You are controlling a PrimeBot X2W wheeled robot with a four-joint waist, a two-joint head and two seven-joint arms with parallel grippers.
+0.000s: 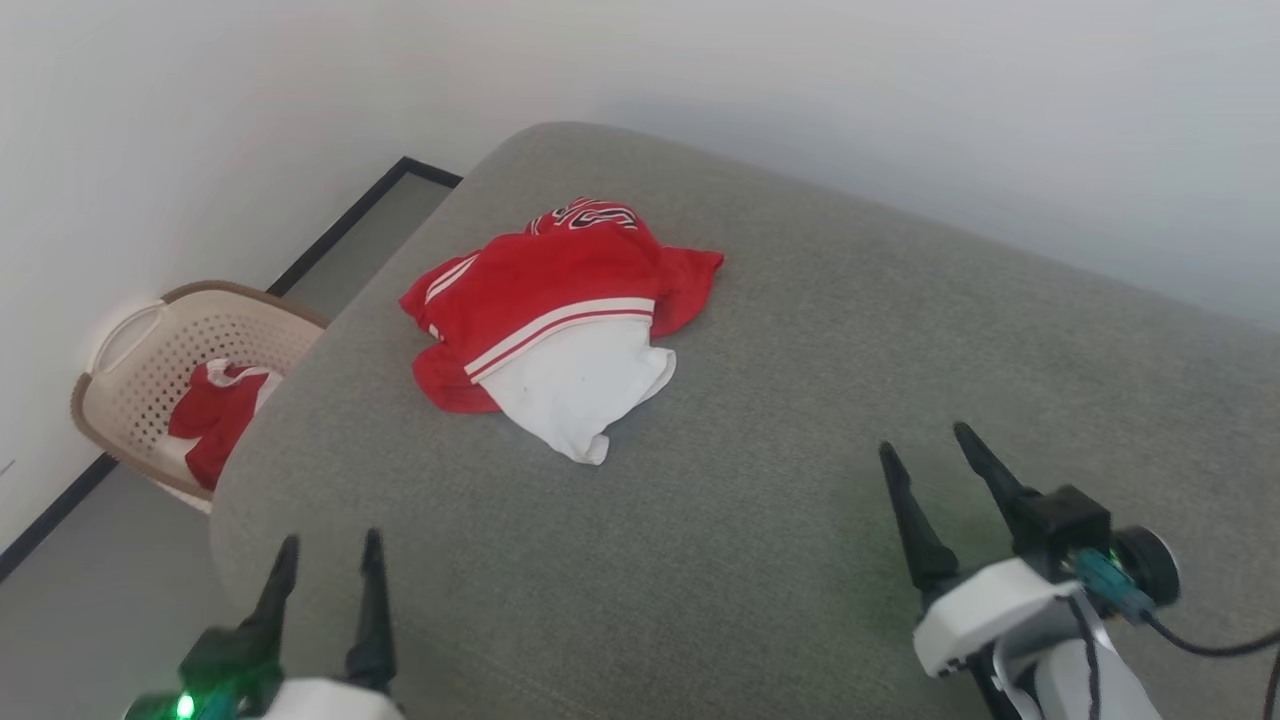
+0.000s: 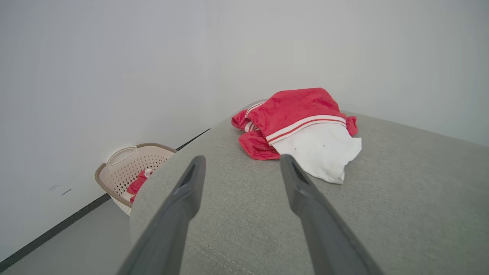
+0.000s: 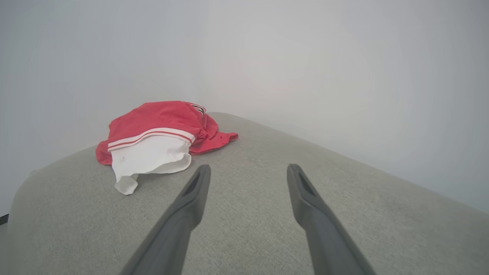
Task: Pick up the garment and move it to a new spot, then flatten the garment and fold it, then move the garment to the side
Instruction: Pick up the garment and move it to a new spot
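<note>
From the head view, you are looking down on a wide grey cushion (image 1: 800, 420) set against a pale wall (image 1: 900, 90). The garment (image 1: 555, 320) lies crumpled on the cushion's far left part, well ahead of both grippers. It is a red heap with a white sleeve spilling toward you under white stripe trim. A strip of black, white-outlined lettering (image 1: 585, 213) shows at its far edge. The left gripper (image 1: 331, 538) sits at the lower left, its two dark fingers apart and holding nothing. The right gripper (image 1: 923, 438) sits at the lower right, fingers also spread and empty. This view lets you compare both grippers at once. To the left, on the grey floor (image 1: 80, 620) beside the cushion, stands a beige perforated basket (image 1: 120, 345) with another red and white cloth (image 1: 215, 420) inside.

From the left wrist view, you look along the left gripper (image 2: 242, 157), fingers apart above the cushion (image 2: 401, 198). The garment (image 2: 301, 126) lies just beyond the fingertips and slightly right, untouched. This lower angle shows you the heap's height. The basket (image 2: 126, 168) appears low on the left.

From the right wrist view, the right gripper (image 3: 249, 166) is spread wide over bare cushion (image 3: 344, 214). The garment (image 3: 153, 133) lies ahead and to the left, clear of the fingers. The lettering (image 3: 198, 108) peeks out at the top of the heap.
</note>
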